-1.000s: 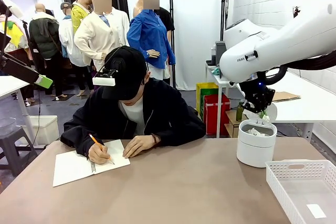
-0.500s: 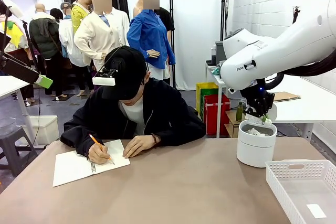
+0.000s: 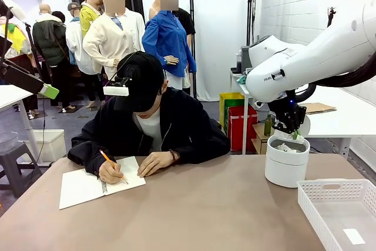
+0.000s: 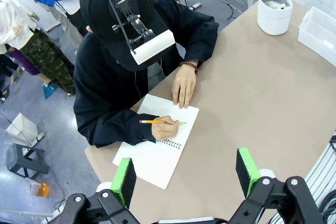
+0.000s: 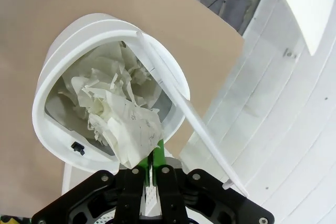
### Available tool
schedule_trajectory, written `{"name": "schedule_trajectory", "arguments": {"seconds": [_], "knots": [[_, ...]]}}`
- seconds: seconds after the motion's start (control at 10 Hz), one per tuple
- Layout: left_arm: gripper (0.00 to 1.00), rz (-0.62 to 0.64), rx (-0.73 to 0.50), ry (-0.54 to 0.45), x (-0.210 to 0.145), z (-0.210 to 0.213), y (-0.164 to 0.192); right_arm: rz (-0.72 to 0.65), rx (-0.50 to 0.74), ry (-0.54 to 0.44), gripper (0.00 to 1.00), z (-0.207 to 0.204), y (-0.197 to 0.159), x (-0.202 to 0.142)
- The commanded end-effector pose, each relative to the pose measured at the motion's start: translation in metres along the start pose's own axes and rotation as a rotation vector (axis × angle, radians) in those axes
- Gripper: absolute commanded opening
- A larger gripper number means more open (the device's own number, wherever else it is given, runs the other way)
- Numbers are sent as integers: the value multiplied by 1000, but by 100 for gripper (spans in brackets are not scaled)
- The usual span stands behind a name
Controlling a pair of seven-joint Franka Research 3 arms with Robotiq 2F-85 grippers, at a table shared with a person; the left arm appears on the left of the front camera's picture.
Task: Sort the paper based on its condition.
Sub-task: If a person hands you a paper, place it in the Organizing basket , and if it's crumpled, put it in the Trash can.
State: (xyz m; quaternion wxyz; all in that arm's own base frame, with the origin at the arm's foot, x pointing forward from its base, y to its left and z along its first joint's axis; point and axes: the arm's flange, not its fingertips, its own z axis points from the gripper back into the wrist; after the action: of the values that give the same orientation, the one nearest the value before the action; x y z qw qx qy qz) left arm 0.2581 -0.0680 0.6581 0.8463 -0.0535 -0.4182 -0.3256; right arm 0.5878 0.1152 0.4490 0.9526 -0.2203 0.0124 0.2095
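Observation:
The paper (image 5: 131, 129), a crumpled white wad with pen marks, hangs at the mouth of a white round bin (image 5: 50, 72). My right gripper (image 5: 155, 169) is shut on its lower edge, the green pads pressed together. More crumpled paper lies inside the bin. In the front view my right gripper (image 3: 292, 129) points down just over the bin (image 3: 286, 166) at the table's far right. My left gripper (image 4: 185, 174) is open with nothing between its pads, high above the table's near side.
A person sits across the table and writes with a pencil in a spiral notebook (image 3: 88, 185). A white slotted basket (image 3: 338, 192) at the front right holds a flat white slip (image 3: 353, 236). The bin's swing lid (image 5: 173, 93) stands tilted open.
My right arm has settled slightly lower over the bin, its gripper staying shut on the paper. The person keeps writing.

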Motion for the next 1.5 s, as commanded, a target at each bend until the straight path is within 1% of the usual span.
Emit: {"name": "schedule_trajectory", "arguments": {"seconds": [0.0, 0.3, 0.4, 0.5, 0.7, 0.8, 1.0, 1.1, 1.4], "knots": [[100, 2, 1, 0, 0, 0, 1, 5, -1, 2, 39, 0, 0, 0], [100, 2, 1, 0, 0, 0, 1, 34, -7, 1, 97, 0, 3, -1], [100, 2, 1, 0, 0, 0, 1, 49, -11, 9, 100, -1, 5, -3], [100, 2, 1, 0, 0, 0, 1, 53, -16, 12, 100, -1, 6, -4], [100, 2, 1, 0, 0, 0, 1, 71, 6, -16, 100, 10, 12, -14], [100, 2, 1, 0, 0, 0, 1, 85, 66, -24, 100, 23, 14, -24], [100, 2, 1, 0, 0, 0, 1, 96, 130, -25, 100, 32, 20, -34], [100, 2, 1, 0, 0, 0, 1, 65, 43, -29, 100, 26, 15, -14], [100, 2, 1, 0, 0, 0, 1, 65, 43, -29, 100, 26, 15, -14]]}}
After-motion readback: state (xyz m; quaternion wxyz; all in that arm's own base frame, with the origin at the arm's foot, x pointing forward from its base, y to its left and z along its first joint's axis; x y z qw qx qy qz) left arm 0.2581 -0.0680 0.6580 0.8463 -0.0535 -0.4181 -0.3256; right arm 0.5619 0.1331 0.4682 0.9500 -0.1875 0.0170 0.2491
